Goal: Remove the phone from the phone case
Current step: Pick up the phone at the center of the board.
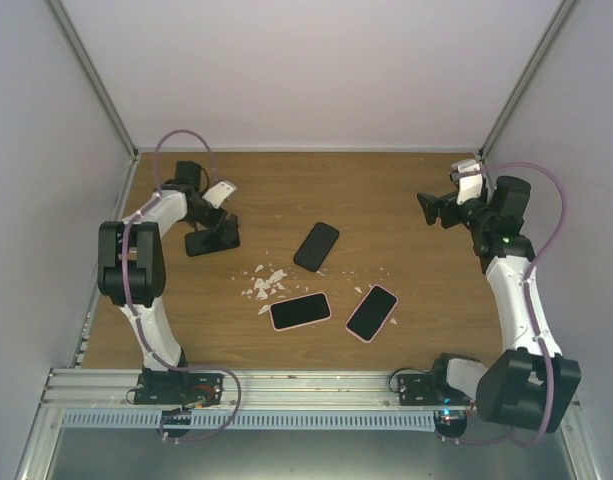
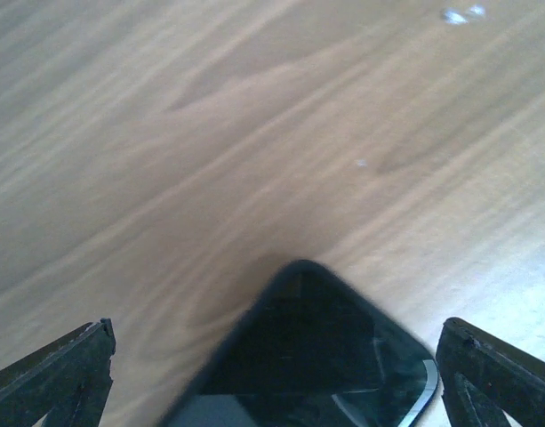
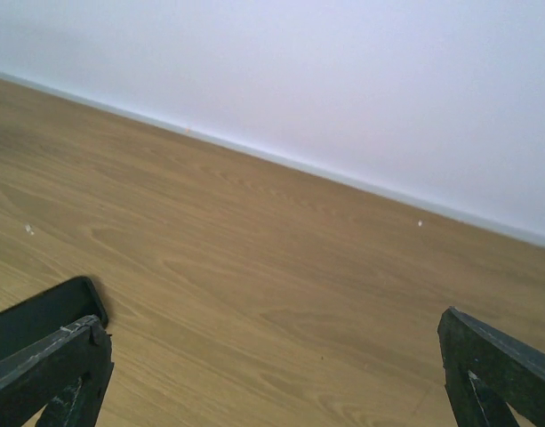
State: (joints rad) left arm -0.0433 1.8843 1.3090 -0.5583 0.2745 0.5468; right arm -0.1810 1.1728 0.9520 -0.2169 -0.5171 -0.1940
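- Tabletop (image 1: 406, 200): brown wood grain, filling the middle of the top view from the back wall down to the near rail.
- White scraps (image 1: 266, 283): a small cluster of torn bits just left of centre, with a few stray crumbs (image 1: 358, 290) scattered to its right.
- Two pale specks (image 2: 459, 13) on the wood at the upper right of the left wrist view.
- Back wall (image 1: 316, 70): plain white, across the top.
- Side walls: left (image 1: 36, 150), right (image 1: 586, 120).
- Metal posts slant in at the upper left (image 1: 91, 75) and upper right (image 1: 526, 75).
- Silver rail (image 1: 316, 385) along the bottom, with a ribbed strip (image 1: 316, 420) below it.
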